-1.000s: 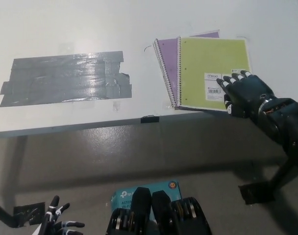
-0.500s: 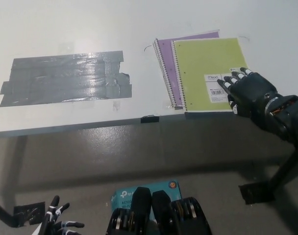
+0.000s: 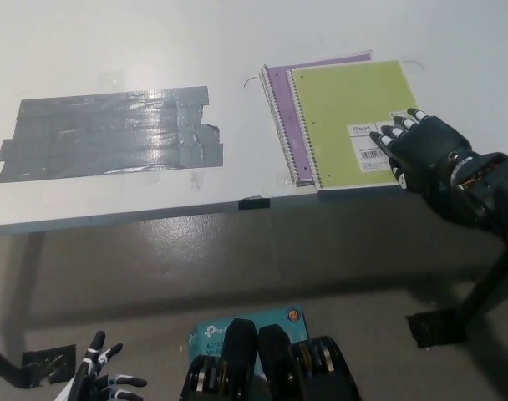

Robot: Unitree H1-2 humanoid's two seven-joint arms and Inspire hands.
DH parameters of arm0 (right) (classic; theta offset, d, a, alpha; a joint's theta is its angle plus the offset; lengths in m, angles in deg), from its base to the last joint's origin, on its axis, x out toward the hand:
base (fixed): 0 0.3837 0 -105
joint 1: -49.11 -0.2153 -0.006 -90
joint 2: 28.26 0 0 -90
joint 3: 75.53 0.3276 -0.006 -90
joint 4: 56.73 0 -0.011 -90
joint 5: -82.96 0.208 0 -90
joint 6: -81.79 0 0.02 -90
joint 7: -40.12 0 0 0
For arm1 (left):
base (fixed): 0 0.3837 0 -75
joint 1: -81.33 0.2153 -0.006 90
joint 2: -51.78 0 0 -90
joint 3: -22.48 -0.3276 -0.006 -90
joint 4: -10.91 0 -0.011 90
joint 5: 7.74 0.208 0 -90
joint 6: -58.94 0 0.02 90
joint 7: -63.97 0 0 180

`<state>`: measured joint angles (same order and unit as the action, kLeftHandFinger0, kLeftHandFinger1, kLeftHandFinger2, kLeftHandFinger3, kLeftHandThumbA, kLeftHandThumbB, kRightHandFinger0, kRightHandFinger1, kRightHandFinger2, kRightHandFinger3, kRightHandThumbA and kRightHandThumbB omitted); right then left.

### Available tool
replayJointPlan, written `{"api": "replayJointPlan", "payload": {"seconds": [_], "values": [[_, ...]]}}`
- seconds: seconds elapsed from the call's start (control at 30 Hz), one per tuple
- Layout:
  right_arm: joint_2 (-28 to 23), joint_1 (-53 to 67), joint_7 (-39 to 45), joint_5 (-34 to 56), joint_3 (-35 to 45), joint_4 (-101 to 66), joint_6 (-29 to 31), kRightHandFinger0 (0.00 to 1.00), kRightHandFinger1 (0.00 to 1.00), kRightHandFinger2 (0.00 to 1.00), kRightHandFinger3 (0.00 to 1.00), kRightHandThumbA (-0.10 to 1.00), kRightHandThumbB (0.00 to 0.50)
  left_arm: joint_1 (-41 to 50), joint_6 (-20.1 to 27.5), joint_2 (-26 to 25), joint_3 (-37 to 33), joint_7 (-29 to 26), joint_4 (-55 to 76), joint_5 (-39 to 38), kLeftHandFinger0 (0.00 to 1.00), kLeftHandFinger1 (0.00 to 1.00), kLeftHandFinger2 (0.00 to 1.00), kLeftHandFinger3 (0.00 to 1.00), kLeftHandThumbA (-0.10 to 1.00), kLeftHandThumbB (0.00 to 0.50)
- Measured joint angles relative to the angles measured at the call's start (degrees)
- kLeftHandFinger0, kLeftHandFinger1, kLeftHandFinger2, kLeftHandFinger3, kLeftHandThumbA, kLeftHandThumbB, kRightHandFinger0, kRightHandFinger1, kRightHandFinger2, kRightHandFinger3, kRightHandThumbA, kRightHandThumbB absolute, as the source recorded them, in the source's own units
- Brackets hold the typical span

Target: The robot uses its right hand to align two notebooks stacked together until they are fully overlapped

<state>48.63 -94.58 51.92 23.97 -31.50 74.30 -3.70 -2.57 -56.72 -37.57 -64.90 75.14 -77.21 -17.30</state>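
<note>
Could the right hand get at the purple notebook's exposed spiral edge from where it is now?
Probably yes: the right hand rests on the green notebook, and the purple notebook shows uncovered on the far side, with nothing between.

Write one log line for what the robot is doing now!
right robot hand: flat on green notebook | purple notebook: peeking out beneath | left robot hand: resting low, open

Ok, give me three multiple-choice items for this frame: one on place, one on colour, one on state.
1. Where does the right hand rest?
A. on the green notebook's lower right corner
B. on the grey tape patch
C. off the table

2. What colour is the lower notebook?
A. red
B. purple
C. black

3. How do the notebooks lie?
A. fully overlapped
B. side by side, apart
C. stacked, offset

Answers: 1 A, its fingers lie flat by the label; 2 B, purple shows at left and top; 3 C, a purple strip remains uncovered.
</note>
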Motion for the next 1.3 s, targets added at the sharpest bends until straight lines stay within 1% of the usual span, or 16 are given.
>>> {"api": "replayJointPlan", "payload": {"seconds": [0.17,0.2,0.27,0.33,0.47,0.5,0.6,0.7,0.73,0.83,0.93,1.0,1.03,1.1,1.2,1.3], "values": [[0.6,-0.1,0.0,-0.5,0.1,0.1,0.0,1.0,1.0,1.0,1.0,1.0,0.5,-0.1,-0.2,0.0,-0.2,0.1,0.2,0.0,0.34,0.43,0.49,1.0,1.0,0.5],[0.7,-0.2,0.0,-0.6,0.1,0.3,0.0,1.0,1.0,1.0,1.0,1.0,0.5,-0.2,-0.2,0.0,-0.2,0.1,0.3,0.0,0.36,0.44,0.49,1.0,1.0,0.5],[0.9,-0.3,0.0,-0.7,0.1,0.6,0.0,1.0,1.0,1.0,1.0,1.0,0.5,-0.2,-0.2,0.0,-0.3,0.1,0.4,0.0,0.37,0.44,0.49,1.0,1.0,0.5],[1.1,-0.5,-0.1,-0.7,0.1,0.9,0.0,1.0,1.0,1.0,1.0,1.0,0.5,-0.3,-0.2,0.0,-0.4,0.1,0.4,0.0,0.38,0.42,0.46,0.98,1.0,0.5],[1.2,-1.1,-0.1,-1.2,-0.3,1.6,0.2,1.0,1.0,1.0,1.0,1.0,0.5,-0.4,-0.2,0.1,-0.4,0.1,0.6,0.0,0.4,0.43,0.46,0.98,1.0,0.5],[1.2,-1.3,-0.1,-1.5,-0.5,1.7,0.2,1.0,1.0,1.0,1.0,1.0,0.5,-0.4,-0.2,0.1,-0.4,0.1,0.7,0.0,0.4,0.45,0.48,1.0,1.0,0.5],[1.2,-1.5,-0.1,-2.0,-0.7,1.8,0.5,1.0,1.0,1.0,1.0,1.0,0.5,-0.3,-0.2,0.0,-0.7,0.1,1.0,0.1,0.42,0.45,0.51,1.0,1.0,0.5],[1.3,-1.6,-0.1,-2.2,-0.7,1.9,0.7,1.0,1.0,1.0,1.0,1.0,0.5,-0.4,-0.2,0.0,-0.9,0.1,1.0,0.1,0.42,0.46,0.52,1.0,1.0,0.5],[1.3,-1.6,-0.1,-2.3,-0.7,1.9,0.7,1.0,1.0,1.0,1.0,1.0,0.5,-0.4,-0.2,0.0,-0.9,0.1,1.0,0.1,0.39,0.45,0.53,1.0,1.0,0.5],[1.7,-1.8,-0.1,-2.4,-0.6,2.2,0.7,1.0,1.0,1.0,1.0,1.0,0.5,-0.5,-0.2,0.0,-0.9,0.1,1.0,0.1,0.38,0.44,0.54,1.0,1.0,0.5],[2.2,-1.8,-0.1,-2.4,-0.3,2.2,0.8,1.0,1.0,1.0,1.0,1.0,0.5,-0.8,-0.3,0.0,-1.1,0.1,1.0,0.1,0.41,0.46,0.57,1.0,1.0,0.5],[2.6,-1.9,-0.1,-2.4,-0.2,2.2,0.8,1.0,1.0,1.0,1.0,1.0,0.5,-0.9,-0.3,0.0,-1.2,0.1,1.1,0.1,0.42,0.47,0.56,1.0,1.0,0.5],[2.8,-1.9,-0.1,-2.4,-0.2,2.2,0.8,1.0,1.0,1.0,1.0,1.0,0.5,-1.0,-0.3,0.0,-1.3,0.1,1.1,0.1,0.38,0.44,0.53,1.0,1.0,0.5],[3.3,-1.9,-0.1,-2.4,0.0,2.1,0.8,1.0,1.0,1.0,1.0,1.0,0.5,-1.0,-0.3,0.0,-1.5,0.1,1.1,0.2,0.41,0.45,0.52,1.0,1.0,0.5],[3.7,-1.9,-0.1,-2.4,0.1,2.1,0.8,1.0,1.0,1.0,1.0,1.0,0.5,-1.0,-0.3,0.0,-1.6,0.1,1.1,0.2,0.4,0.46,0.52,1.0,1.0,0.5],[4.3,-1.9,0.0,-2.4,0.2,2.1,0.8,1.0,1.0,1.0,1.0,1.0,0.5,-1.0,-0.3,0.0,-1.6,0.1,1.1,0.2,0.36,0.45,0.52,1.0,1.0,0.5]]}}
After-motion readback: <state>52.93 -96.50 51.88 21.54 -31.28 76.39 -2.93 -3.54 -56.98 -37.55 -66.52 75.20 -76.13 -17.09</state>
